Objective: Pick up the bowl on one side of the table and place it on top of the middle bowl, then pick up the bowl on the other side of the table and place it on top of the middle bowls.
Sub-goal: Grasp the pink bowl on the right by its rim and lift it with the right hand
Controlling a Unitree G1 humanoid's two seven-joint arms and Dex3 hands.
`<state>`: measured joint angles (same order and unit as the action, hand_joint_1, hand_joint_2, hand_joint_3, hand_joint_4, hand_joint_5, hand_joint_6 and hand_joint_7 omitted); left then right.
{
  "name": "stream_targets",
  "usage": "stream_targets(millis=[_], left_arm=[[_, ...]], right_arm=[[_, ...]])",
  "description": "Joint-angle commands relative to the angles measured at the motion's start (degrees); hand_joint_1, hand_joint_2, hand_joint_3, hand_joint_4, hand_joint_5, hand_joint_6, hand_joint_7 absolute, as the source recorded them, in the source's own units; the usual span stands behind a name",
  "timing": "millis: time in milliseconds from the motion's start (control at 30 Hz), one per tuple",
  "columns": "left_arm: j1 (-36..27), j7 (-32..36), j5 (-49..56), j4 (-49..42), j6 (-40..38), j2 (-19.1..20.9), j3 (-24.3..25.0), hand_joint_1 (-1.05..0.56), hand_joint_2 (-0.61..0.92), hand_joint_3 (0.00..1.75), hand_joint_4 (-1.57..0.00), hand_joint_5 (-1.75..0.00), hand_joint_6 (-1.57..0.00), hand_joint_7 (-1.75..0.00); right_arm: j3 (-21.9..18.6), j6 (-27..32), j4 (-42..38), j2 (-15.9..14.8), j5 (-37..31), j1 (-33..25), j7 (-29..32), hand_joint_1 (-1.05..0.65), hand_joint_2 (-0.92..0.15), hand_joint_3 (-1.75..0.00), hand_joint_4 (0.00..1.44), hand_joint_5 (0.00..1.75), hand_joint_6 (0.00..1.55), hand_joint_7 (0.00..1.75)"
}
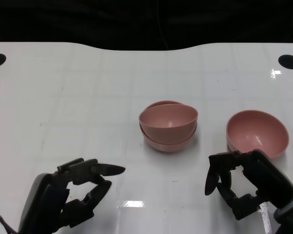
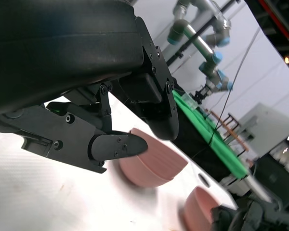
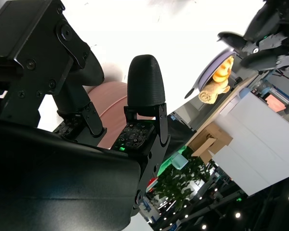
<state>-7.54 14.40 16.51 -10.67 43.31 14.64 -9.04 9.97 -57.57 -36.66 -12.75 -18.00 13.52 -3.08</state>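
Presently, right hand (image 1: 244, 187): empty, fingers nearly closed, just beside pink bowl (image 1: 257, 133), seemingly poised for pickup.
Left hand (image 1: 71, 197): empty, loosely parted, moving, clear.
Stacked bowls (image 1: 168, 125): mid-table, one nested, awaiting second.

Matt pink plastic bowls (image 1: 168, 127), glossy white table (image 1: 88, 97)

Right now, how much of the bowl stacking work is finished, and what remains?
One step looks done: a pink plastic bowl sits, slightly tilted, in the middle pink bowl. In hand: nothing yet; the right robot hand is nearly closed just beside the remaining pink bowl on the right. The left robot hand is empty. Left: grasp that bowl and stack it.
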Motion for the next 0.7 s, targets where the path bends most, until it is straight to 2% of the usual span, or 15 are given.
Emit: stream_targets(millis=[33, 100, 133, 167, 200, 233, 267, 333, 400, 433, 500, 600, 700], left_arm=[[-0.81, -1.04, -2.04, -2.16, 1.48, -0.88, 1.58, -0.02, 0.44, 1.28, -0.83, -1.58, -0.84, -1.15], [-0.3, -0.13, -1.63, -4.55, 2.88, -1.8, 2.67, -0.01, 0.39, 1.41, -0.85, -1.69, -0.85, -1.32], [-0.06, 0.06, -1.64, -5.56, 3.49, -2.26, 3.13, -0.01, 0.36, 1.47, -0.87, -1.72, -0.85, -1.43], [0.16, 0.13, -1.71, -6.46, 4.01, -2.72, 3.59, -0.01, 0.35, 1.5, -0.88, -1.73, -0.85, -1.47], [0.6, 0.0, -2.12, -7.51, 4.62, -3.23, 3.96, -0.01, 0.34, 1.51, -0.88, -1.74, -0.85, -1.5], [1.08, -0.08, -2.25, -8.49, 5.25, -3.64, 4.3, -0.02, 0.35, 1.51, -0.89, -1.74, -0.84, -1.54], [1.64, -0.24, -2.26, -9.57, 5.98, -3.84, 4.56, -0.02, 0.35, 1.51, -0.89, -1.74, -0.84, -1.55], [2.48, -0.64, -2.2, -11.3, 7.31, -4.13, 4.96, -0.02, 0.35, 1.5, -0.89, -1.75, -0.83, -1.56], [2.88, -0.95, -2.1, -12.31, 8.09, -4.32, 5.28, -0.01, 0.35, 1.5, -0.89, -1.75, -0.83, -1.56], [3.0, -1.04, -2.02, -12.66, 8.4, -4.38, 5.42, -0.01, 0.34, 1.5, -0.89, -1.75, -0.83, -1.55], [3.16, -1.16, -1.86, -13.15, 8.85, -4.45, 5.61, -0.01, 0.33, 1.51, -0.88, -1.74, -0.84, -1.54], [2.91, -1.36, -1.06, -12.68, 8.3, -4.25, 5.81, -0.01, 0.32, 1.51, -0.88, -1.74, -0.84, -1.53], [2.97, -1.7, -1.02, -12.79, 8.27, -4.08, 5.99, 0.01, 0.31, 1.53, -0.89, -1.73, -0.84, -1.53]], right_arm=[[-0.53, -0.25, -0.35, -1.0, 0.79, 0.07, 0.18, 0.17, -0.11, -1.64, 0.9, 1.75, 0.9, 1.27], [-0.76, 0.33, 0.0, -1.18, 0.78, 0.07, 0.17, 0.17, -0.13, -1.63, 0.9, 1.75, 0.89, 1.25], [-0.83, 0.42, 0.02, -1.19, 1.03, 0.12, 0.02, 0.17, -0.17, -1.58, 0.89, 1.75, 0.89, 1.22], [-0.86, 0.62, 0.11, -1.22, 1.29, 0.15, -0.21, 0.17, -0.19, -1.55, 0.88, 1.75, 0.88, 1.2], [-0.86, 0.91, 0.15, -1.29, 1.71, 0.28, -0.63, 0.16, -0.22, -1.5, 0.86, 1.75, 0.88, 1.18], [-0.83, 1.19, 0.16, -1.37, 2.23, 0.43, -1.12, 0.14, -0.28, -1.35, 0.81, 1.66, 0.84, 1.09], [-0.91, 1.87, 0.53, -1.51, 2.49, 0.51, -1.48, 0.14, -0.31, -1.28, 0.79, 1.59, 0.83, 1.04], [-1.23, 3.8, 2.23, -2.02, 2.22, 0.4, -1.76, 0.07, -0.38, -1.07, 0.72, 1.31, 0.74, 0.85], [-1.93, 6.41, 5.54, -2.79, 0.83, -0.14, -1.21, 0.03, -0.44, -0.91, 0.67, 1.19, 0.69, 0.71], [-2.23, 7.59, 7.18, -3.09, 0.28, -0.47, -0.95, -0.01, -0.52, -0.71, 0.59, 1.05, 0.63, 0.6], [-2.72, 9.87, 10.12, -3.54, -0.55, -1.15, -0.58, -0.05, -0.6, -0.52, 0.52, 0.94, 0.58, 0.5], [-4.21, 15.36, 16.19, -5.1, -5.9, -2.59, 1.81, -0.2, -0.74, -0.2, 0.41, 0.83, 0.49, 0.36], [-4.8, 21.17, 21.54, -5.54, -11.03, -4.0, 4.43, -0.32, -0.78, -0.07, 0.33, 0.78, 0.44, 0.28]])
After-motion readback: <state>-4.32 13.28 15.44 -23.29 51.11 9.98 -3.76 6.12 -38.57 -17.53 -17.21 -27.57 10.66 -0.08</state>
